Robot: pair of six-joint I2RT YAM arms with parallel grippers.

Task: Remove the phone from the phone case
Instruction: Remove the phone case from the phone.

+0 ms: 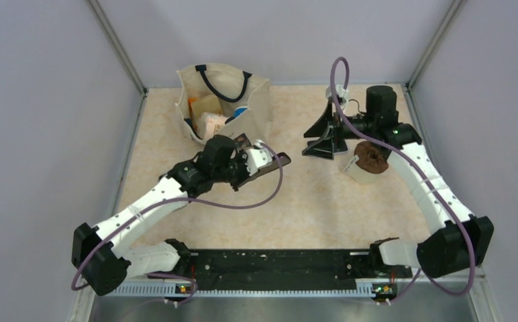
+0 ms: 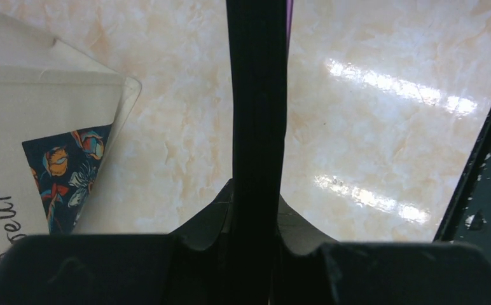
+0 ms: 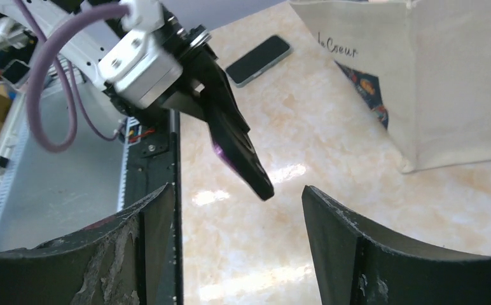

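My left gripper is shut on a thin dark phone case with a purple edge and holds it above the table. In the left wrist view the case runs straight out from between the jaws of the left gripper. Whether anything sits inside the case I cannot tell. A dark-screened phone with a light rim lies flat on the table near the bag. My right gripper stands open a little to the right of the case's tip, holding nothing.
A cream tote bag with several items stands at the back, left of centre, and also shows in the right wrist view. A brown roll on a white base sits under the right arm. A black rail runs along the near edge.
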